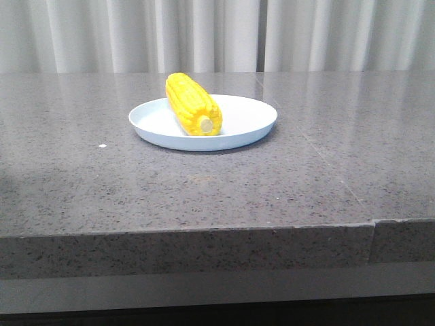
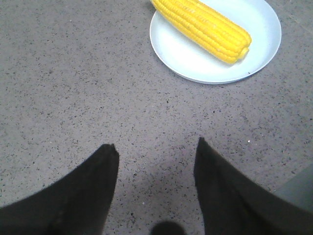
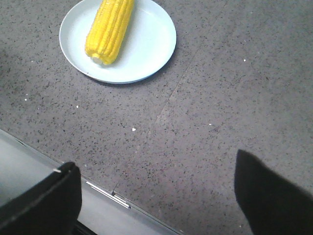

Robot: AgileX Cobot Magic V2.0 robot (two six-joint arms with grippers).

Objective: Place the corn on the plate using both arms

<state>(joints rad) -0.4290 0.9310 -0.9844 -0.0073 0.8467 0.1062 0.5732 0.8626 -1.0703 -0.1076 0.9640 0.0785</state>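
A bright yellow corn [image 1: 193, 104] cob lies on its side inside a round, pale blue-white plate [image 1: 251, 125], which sits on a dark grey speckled stone worktop [image 1: 204, 190]. In the front view the corn rests on the left half of the plate, angled so that its pale cut end faces the camera and its tapered end points away toward a pleated grey curtain [image 1: 204, 34] behind the worktop. No arm appears in the front view. The left wrist view shows the left end effector [image 2: 155, 149] with its two dark fingers spread apart and nothing between them, hovering over bare worktop well apart from the plate and corn. The right wrist view shows the right end effector [image 3: 156, 169] likewise spread wide and empty, near the worktop's front edge, with the plate and corn well away from it. Judging from these views, the task looks essentially finished: the corn is fully on the plate, neither end effector holds or touches anything, and both sit back from the plate. Nothing appears left to do beyond the arms settling at rest.
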